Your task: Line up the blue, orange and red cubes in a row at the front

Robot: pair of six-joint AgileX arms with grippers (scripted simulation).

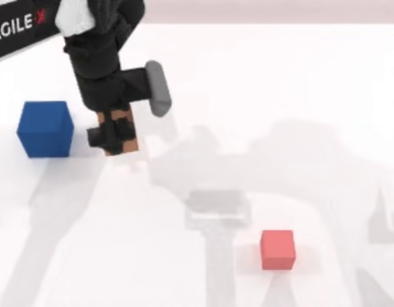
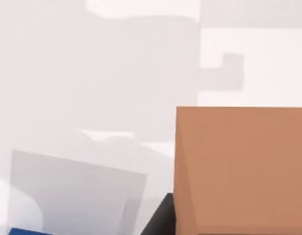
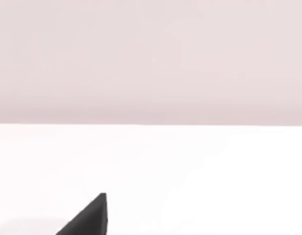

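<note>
Gripping the orange cube (image 1: 123, 135) on opposite flat faces, the left gripper (image 1: 114, 134) is closed upon it at the table's (image 1: 280, 96) left side, just beside the blue cube (image 1: 45, 128); whether it is lifted or resting cannot be told. The block appears rigid, light and matte, so a square pinch across parallel sides should hold. The red cube (image 1: 277, 249) sits well apart, front right. Only a dark sliver of the right gripper (image 3: 87, 218) shows; its opening cannot be judged.

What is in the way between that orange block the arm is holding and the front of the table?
Nothing visible. The left gripper holds the orange cube beside the blue cube; the table toward the front is bare, with the red cube off to the right.
</note>
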